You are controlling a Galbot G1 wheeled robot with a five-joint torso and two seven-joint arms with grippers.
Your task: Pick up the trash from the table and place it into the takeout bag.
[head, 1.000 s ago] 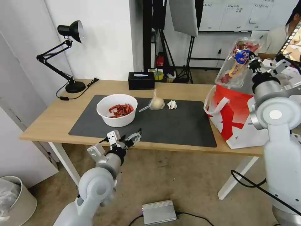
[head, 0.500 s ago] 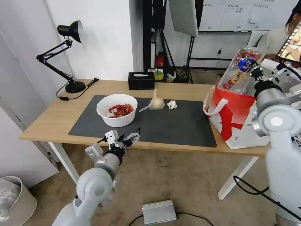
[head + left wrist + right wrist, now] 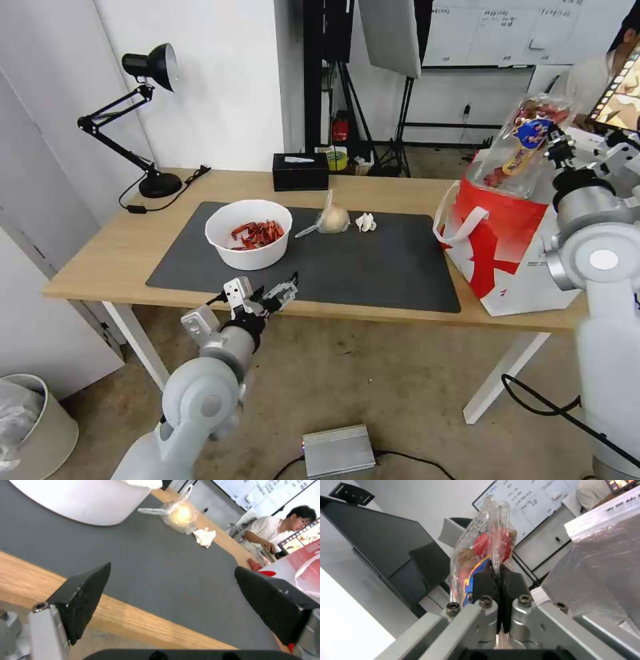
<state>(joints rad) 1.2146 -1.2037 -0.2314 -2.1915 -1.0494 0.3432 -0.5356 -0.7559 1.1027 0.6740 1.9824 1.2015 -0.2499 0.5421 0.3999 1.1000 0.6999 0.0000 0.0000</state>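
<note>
The light-wood tabletop [image 3: 100, 260] carries a dark grey mat [image 3: 373, 267] across its middle. At the mat's 3 o'clock end stands the red-and-white takeout bag [image 3: 507, 253], white strap handles drooping; the small print on its white side is too fine to read, and the right arm covers its far side. The right wrist view shows its silver foil lining [image 3: 603, 567].

Over the bag's open mouth, the right claw [image 3: 552, 141] is clamped on the edge of the clear plastic clamshell [image 3: 517, 157], which hangs tilted with red bits inside and a blue-and-yellow label whose writing cannot be made out.

At the mat's 9 o'clock sits the white round bowl [image 3: 249, 233] holding red scraps. Toward 12 o'clock lie the knotted clear bag [image 3: 331, 218] with a pale lump inside and, just beside it, the crumpled white tissue [image 3: 365, 222].

The left claw [image 3: 267, 297] hangs at the tabletop's near edge, at the bowl's 6 o'clock, spread wide and empty.
</note>
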